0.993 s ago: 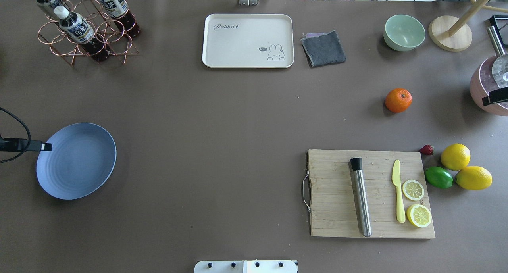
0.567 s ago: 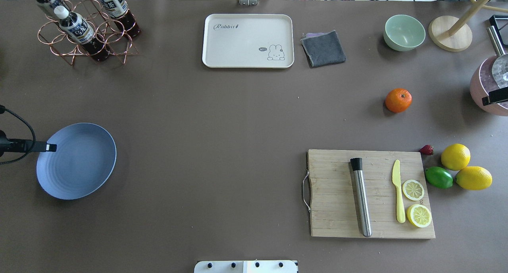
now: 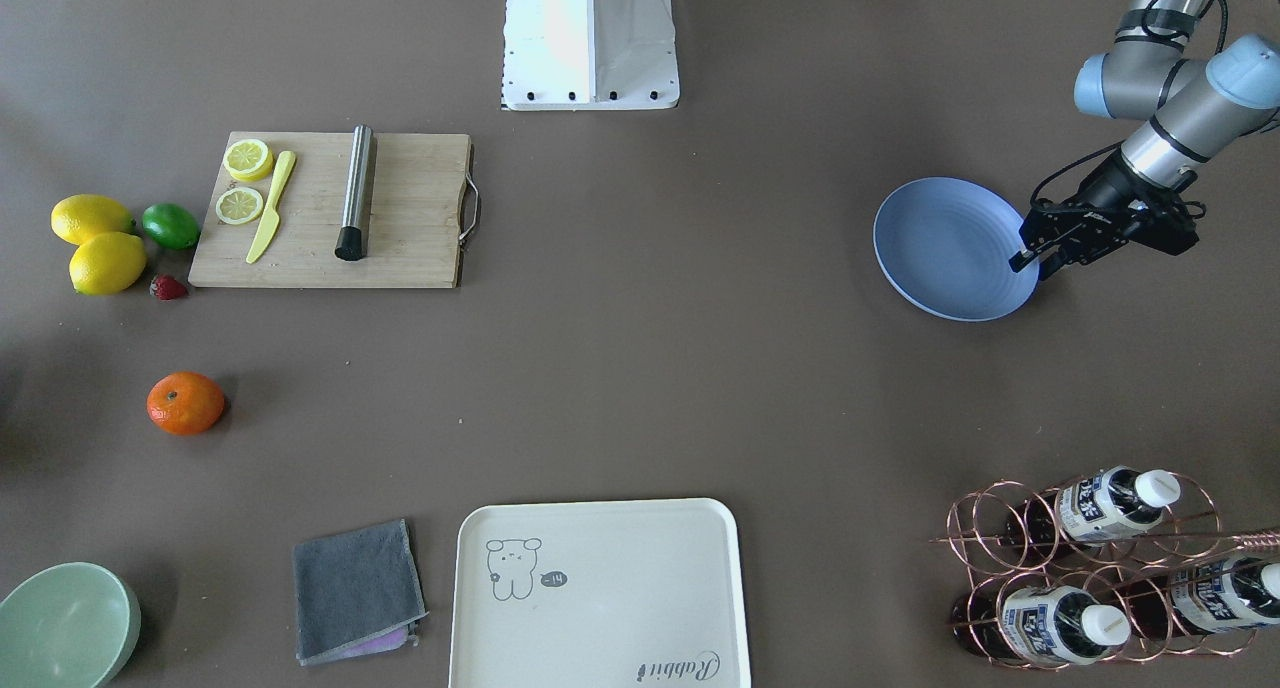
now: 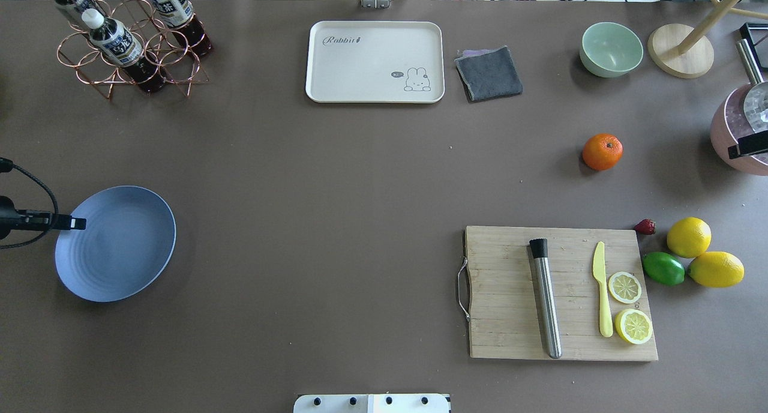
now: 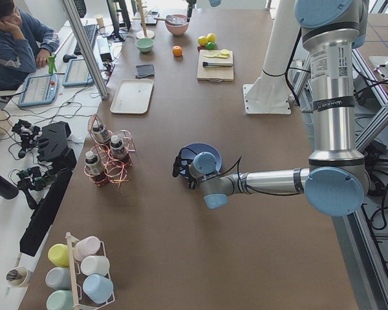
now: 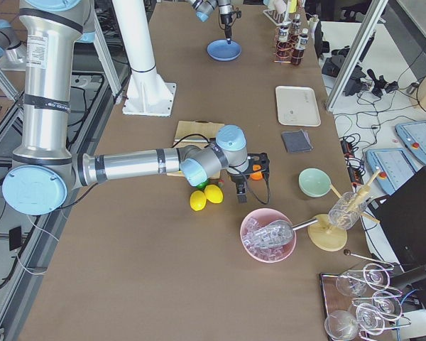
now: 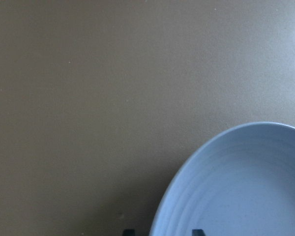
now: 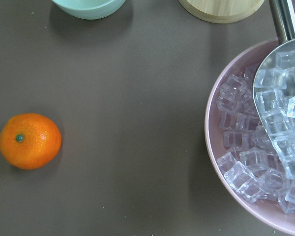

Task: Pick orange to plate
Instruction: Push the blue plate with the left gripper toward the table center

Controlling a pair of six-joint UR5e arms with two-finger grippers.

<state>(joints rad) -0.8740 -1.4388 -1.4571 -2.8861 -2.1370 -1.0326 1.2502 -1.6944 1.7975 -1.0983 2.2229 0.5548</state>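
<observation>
The orange [image 4: 602, 152] lies on the brown table at the right, alone and untouched; it also shows at the left of the right wrist view [image 8: 29, 141]. The pale blue plate [image 4: 120, 251] sits far off at the left, empty. My left gripper [image 4: 77, 223] hangs over the plate's left rim and is closing: its two fingertips [image 7: 129, 231] stand apart with the plate [image 7: 246, 187] rim between them. Only one black finger of my right gripper [image 4: 747, 147] pokes in at the right edge, over the pink bowl and right of the orange. That gripper is open.
A pink bowl of ice [image 4: 735, 137] with a metal scoop sits right of the orange. A mint bowl [image 4: 611, 48] stands behind it. The cutting board [image 4: 561, 293] with muddler, knife and lemon slices, plus lemons [image 4: 689, 237] and a lime [image 4: 663, 268], lies in front. A tray [image 4: 375, 62], a cloth and a bottle rack [image 4: 129, 41] line the far edge.
My left gripper has crept slightly rightward over the plate's rim. The orange, the plate and the right finger have not visibly moved.
</observation>
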